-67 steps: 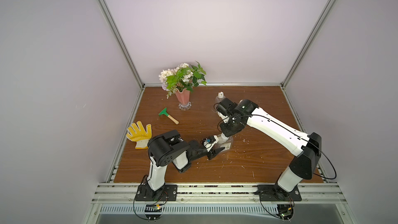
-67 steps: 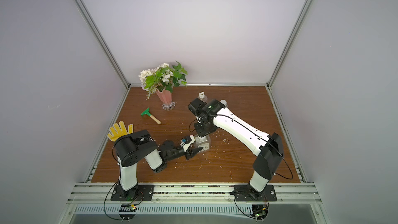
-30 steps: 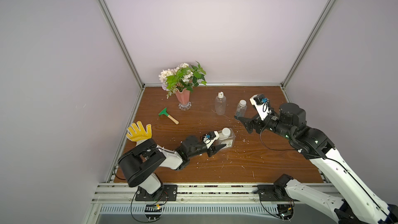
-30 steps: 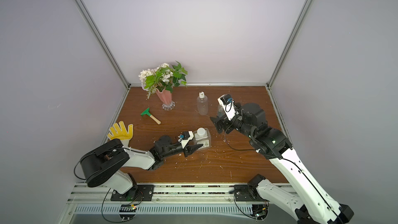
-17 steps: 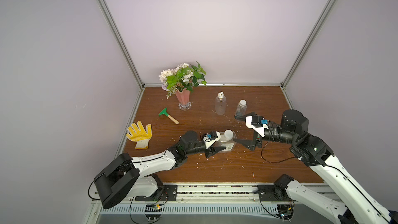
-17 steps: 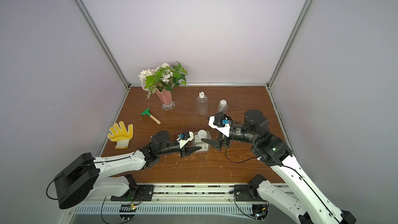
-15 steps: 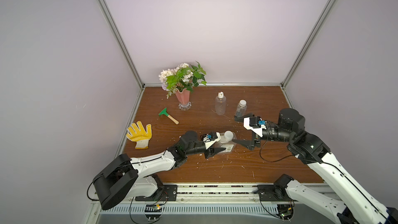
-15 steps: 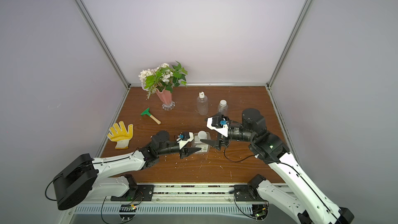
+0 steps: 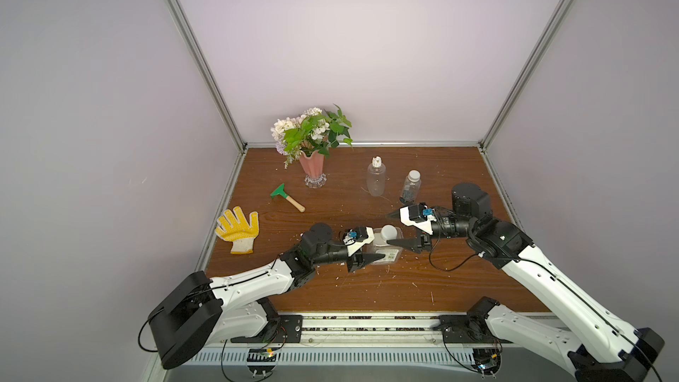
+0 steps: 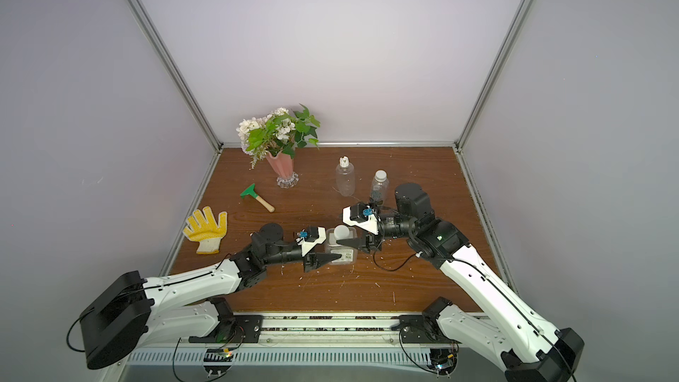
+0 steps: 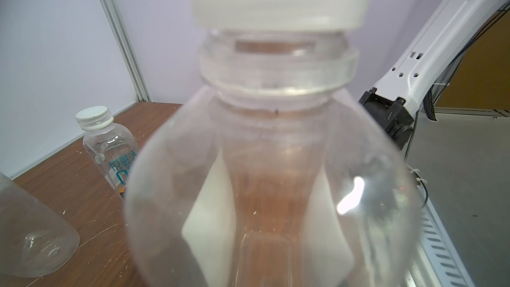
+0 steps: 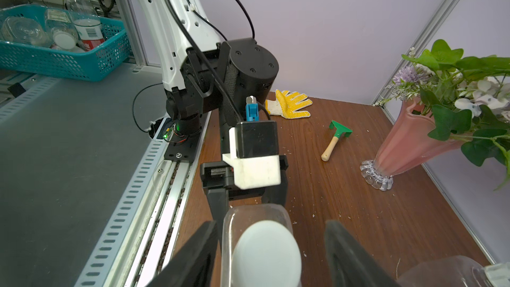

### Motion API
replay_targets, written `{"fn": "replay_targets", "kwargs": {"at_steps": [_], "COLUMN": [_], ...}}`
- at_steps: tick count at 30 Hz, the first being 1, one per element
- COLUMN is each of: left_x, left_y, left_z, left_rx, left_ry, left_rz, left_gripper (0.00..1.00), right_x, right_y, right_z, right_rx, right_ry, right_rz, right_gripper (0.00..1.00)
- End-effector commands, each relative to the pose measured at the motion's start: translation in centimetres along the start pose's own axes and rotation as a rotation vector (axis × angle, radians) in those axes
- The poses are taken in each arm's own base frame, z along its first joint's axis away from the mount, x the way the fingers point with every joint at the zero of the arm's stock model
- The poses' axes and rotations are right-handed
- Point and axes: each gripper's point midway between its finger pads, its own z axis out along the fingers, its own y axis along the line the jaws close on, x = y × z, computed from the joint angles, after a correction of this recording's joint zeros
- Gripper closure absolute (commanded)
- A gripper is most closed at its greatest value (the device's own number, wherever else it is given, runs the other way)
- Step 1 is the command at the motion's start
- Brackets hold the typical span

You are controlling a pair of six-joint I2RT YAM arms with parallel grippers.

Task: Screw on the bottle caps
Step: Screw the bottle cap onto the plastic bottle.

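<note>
The square bottle is held up straight above the table, near the front and in the middle. A white cap sits on its neck (in the left wrist view a ring of clear neck shows just under it). I cannot tell how tight the cap is.

The left gripper reaches in from the left and pinches the body of the square bottle, with one finger on the front side and one on the back side. The right gripper reaches in from the right, up at the cap. Its jaws are spread, with one finger on each side of the cap. In the right wrist view a gap shows between the fingers and the cap.

Farther back on the table stand two more bottles, close together. The round bottle wears a thin nozzle cap. The slim bottle, just to its right, wears a flat cap and has dark bits inside.

At the back left stands a pink vase with flowers. Near it lies a little green tool with a wooden handle. A yellow glove lies flat by the left edge. Small white crumbs dot the wood.
</note>
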Motion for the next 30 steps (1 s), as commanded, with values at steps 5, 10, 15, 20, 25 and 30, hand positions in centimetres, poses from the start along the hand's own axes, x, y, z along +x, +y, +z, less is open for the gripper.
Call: {"fn": "replay_targets", "kwargs": {"at_steps": [5,10,15,20,25,30], "left_x": [-0.9,-0.9,-0.8,-0.9,-0.7,-0.7], "left_y": [-0.5,-0.5,-0.4,-0.3,-0.3,-0.2], "left_z": [-0.1,-0.1,0.0,-0.1,0.0,0.0], "left_rx": [0.019,0.017,0.013,0.007,0.007,0.000], "left_ry": [-0.040,-0.040,-0.040,-0.041,-0.037,-0.041], "left_rz": [0.026,0.027,0.026,0.028,0.027,0.028], "left_gripper": [0.53,0.53,0.53,0.53,0.53,0.53], "right_x": [-0.3,0.0,0.6,0.7,0.8,1.1], "right_y": [0.4,0.8,1.0,1.2,1.1,1.1], "right_z": [0.3,0.4,0.6,0.7,0.7,0.8], "right_rx": [-0.042,-0.064,-0.072,-0.088,-0.085,-0.083], "right_ry": [-0.023,-0.019,-0.011,-0.008,-0.008,0.001], "right_rz": [-0.002,0.005,0.009,0.019,0.019,0.027], "right_gripper": [0.41,0.43,0.45,0.48,0.54,0.59]}}
